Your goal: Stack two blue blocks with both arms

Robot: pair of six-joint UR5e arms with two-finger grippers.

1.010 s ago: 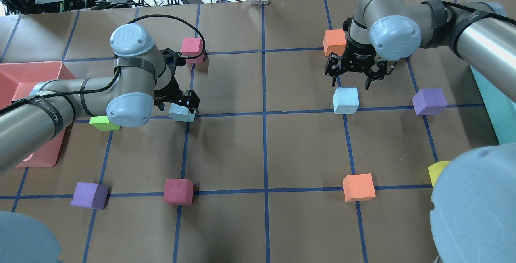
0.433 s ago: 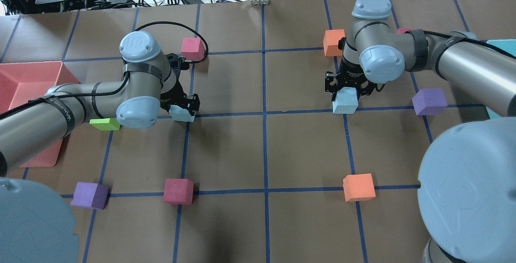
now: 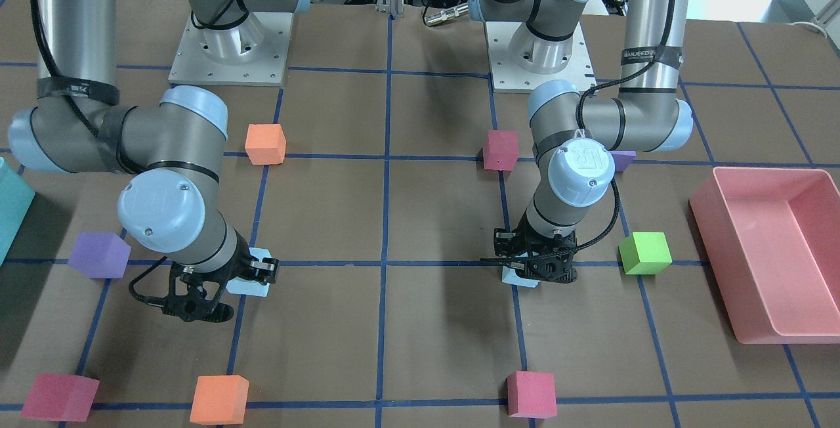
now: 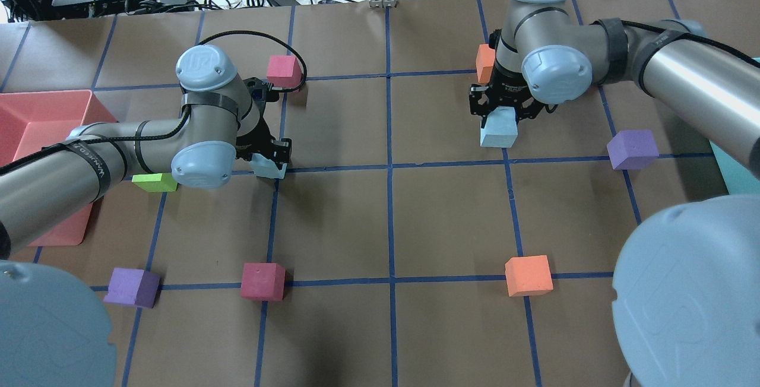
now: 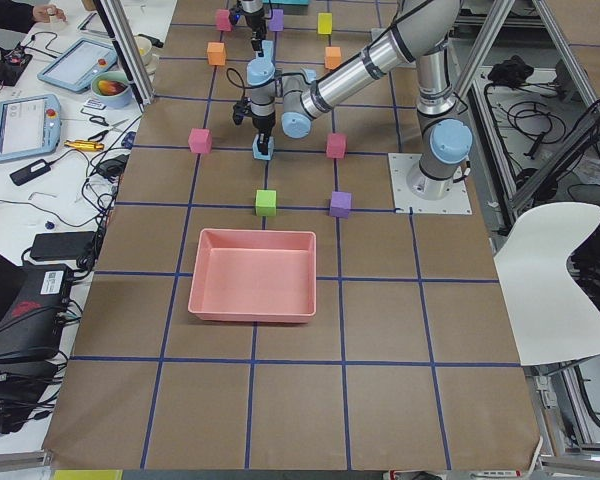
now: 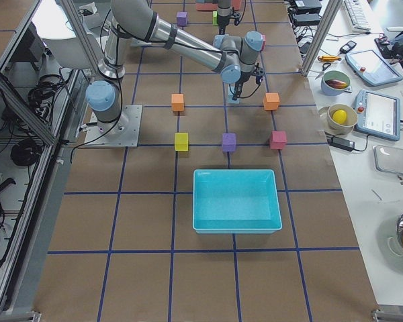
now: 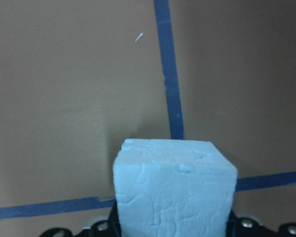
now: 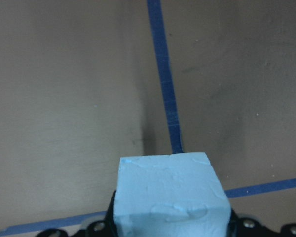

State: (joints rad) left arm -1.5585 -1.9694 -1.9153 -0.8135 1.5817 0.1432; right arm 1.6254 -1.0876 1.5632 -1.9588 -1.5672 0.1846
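Observation:
My left gripper (image 4: 272, 155) is shut on one pale blue block (image 4: 268, 168), held low over a blue tape crossing left of centre. The block fills the bottom of the left wrist view (image 7: 174, 192). I cannot tell whether it touches the table. In the front view this gripper (image 3: 533, 268) covers most of the block (image 3: 514, 277). My right gripper (image 4: 502, 107) is shut on the other blue block (image 4: 497, 129) and holds it off the table at the far right. This block shows in the right wrist view (image 8: 170, 195) and in the front view (image 3: 251, 282).
A pink bin (image 4: 35, 117) stands at the left edge, a teal bin (image 6: 236, 200) at the right. Loose cubes lie around: green (image 4: 154, 182), pink (image 4: 282, 70), orange (image 4: 484, 62), purple (image 4: 632, 148), orange (image 4: 528, 275), crimson (image 4: 262, 281), purple (image 4: 132, 287).
My right gripper came down open over its blue block, shut on it and lifted it up and slightly away. My left gripper shut on its block, almost still.

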